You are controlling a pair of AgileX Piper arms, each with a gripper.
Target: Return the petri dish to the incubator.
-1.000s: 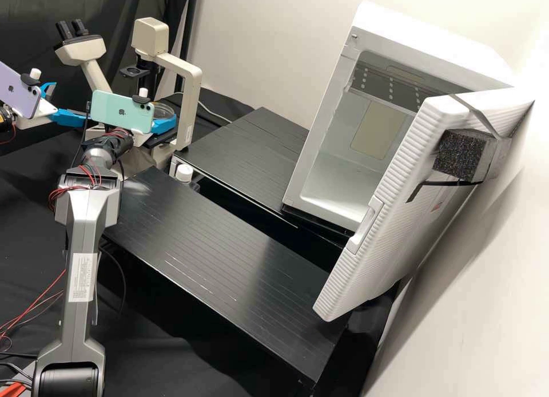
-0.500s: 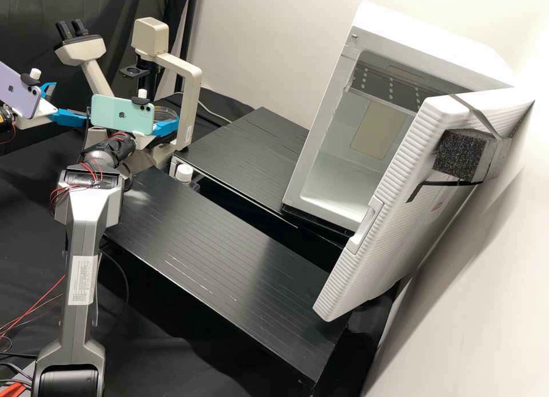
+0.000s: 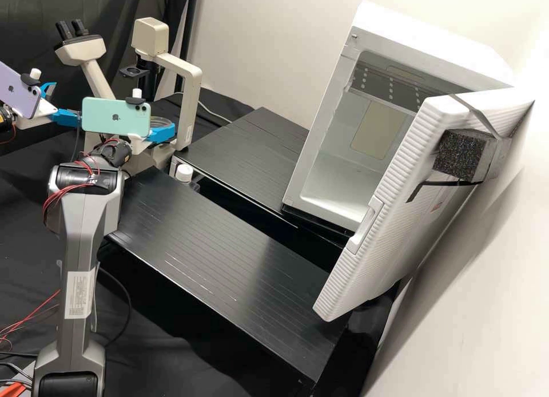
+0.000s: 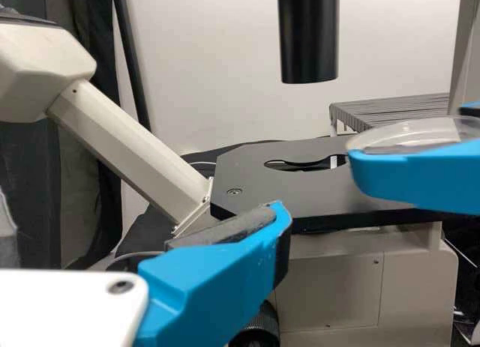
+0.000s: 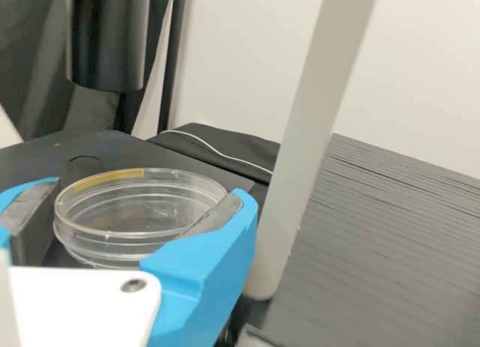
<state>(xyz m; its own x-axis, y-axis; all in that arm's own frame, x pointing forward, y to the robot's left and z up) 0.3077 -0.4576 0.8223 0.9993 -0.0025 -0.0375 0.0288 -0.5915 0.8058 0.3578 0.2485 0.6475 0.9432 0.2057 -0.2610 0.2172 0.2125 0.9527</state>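
In the high view my right gripper [image 3: 162, 133] is beside the microscope's column, shut on the clear petri dish [image 3: 162, 122]. The right wrist view has this dish [image 5: 142, 212] roughly level between both pads of my right gripper [image 5: 133, 208]. My left gripper [image 3: 67, 102] stands open at the high view's left edge, its blue fingers apart. One finger of that left gripper [image 4: 217, 276] shows in the left wrist view, with the dish [image 4: 420, 134] farther off. The white incubator [image 3: 343, 174] is at the right with its door [image 3: 389, 197] swung open.
The microscope has a black stage [image 4: 300, 186], a black cylinder [image 4: 308, 36] above it and a beige column [image 3: 187, 108]. A capped bottle [image 3: 184, 173] stands between two black ribbed platforms [image 3: 217, 254]. Dark foam [image 3: 463, 155] is strapped to the incubator door.
In the high view my right gripper and the dish have shifted slightly left, and that arm's elbow has also moved left. The left arm has kept still.
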